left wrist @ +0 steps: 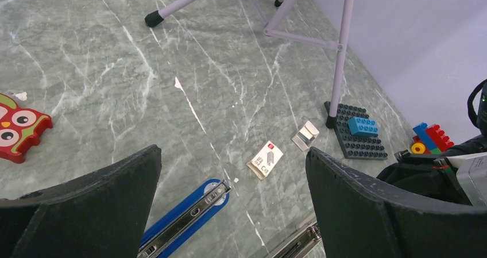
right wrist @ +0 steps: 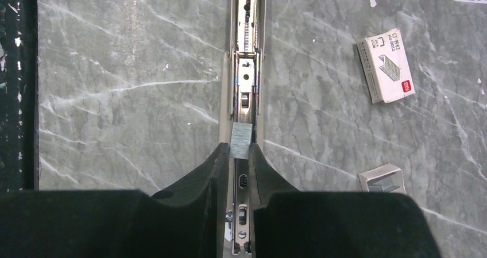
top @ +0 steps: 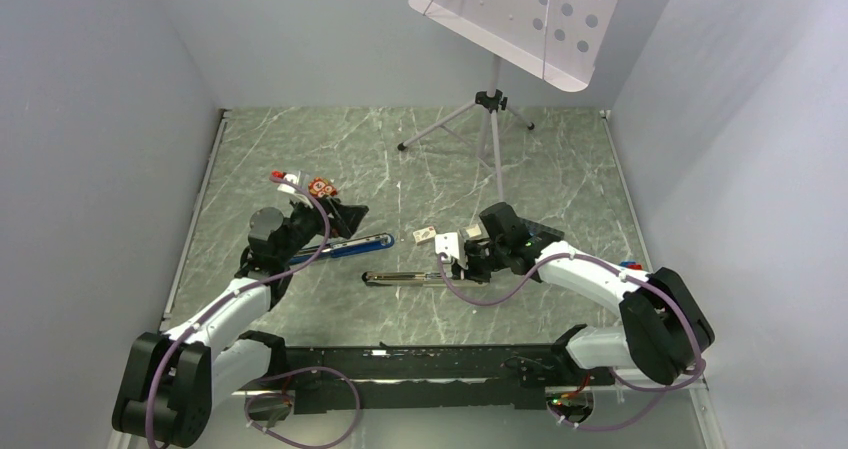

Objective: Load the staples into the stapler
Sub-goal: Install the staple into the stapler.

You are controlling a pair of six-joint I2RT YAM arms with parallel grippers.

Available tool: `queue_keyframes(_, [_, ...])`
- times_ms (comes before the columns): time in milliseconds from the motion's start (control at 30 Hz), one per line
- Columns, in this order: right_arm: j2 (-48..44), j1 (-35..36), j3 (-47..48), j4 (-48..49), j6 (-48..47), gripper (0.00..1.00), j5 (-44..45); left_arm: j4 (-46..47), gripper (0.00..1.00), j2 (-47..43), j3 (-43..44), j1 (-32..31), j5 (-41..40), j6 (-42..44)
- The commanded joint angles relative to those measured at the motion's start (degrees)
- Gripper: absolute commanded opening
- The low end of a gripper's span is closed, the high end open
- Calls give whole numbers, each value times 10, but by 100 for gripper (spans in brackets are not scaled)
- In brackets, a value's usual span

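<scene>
The staples (right wrist: 240, 141), a small silver-grey block, sit pinched between the tips of the right gripper (right wrist: 236, 151), whose jaws are drawn narrow onto the block's two sides. The grip leaves the block's top and front end sticking out past the fingertips, and its length lines up with the open stapler (right wrist: 246, 68) directly beneath. That stapler's metal magazine channel runs straight ahead from the fingers, so the block looks poised to go down into the track. Whether its legs already straddle the rail I cannot tell. The channel walls are tight on either side of the block, so the descent likely needs the block kept square to them; any twist could catch a wall edge. Ahead of the fingertips the pusher and spring occupy the track, so the free stretch is the part just under and before the block. To the gripper's right and well apart lie the staple box (right wrist: 385, 65) and, nearer, its small open inner tray (right wrist: 382, 179). To its left is bare marble table (right wrist: 126, 97) as far as a dark strip at that edge of the wrist view. The left gripper (left wrist: 232, 151) hangs spread wide, holding nothing, above the blue stapler (left wrist: 189, 215) and clear of the working arm.
</scene>
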Motion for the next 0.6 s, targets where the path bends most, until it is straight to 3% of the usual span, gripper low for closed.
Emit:
queue_keyframes(0, [4,-4,23,5,2,11,-17,26,99,-10,-4,0,9,-5])
queue_keyframes(567, [7,-5,22,5,16,11,-4,35,100,-1,-3,0,13,-13])
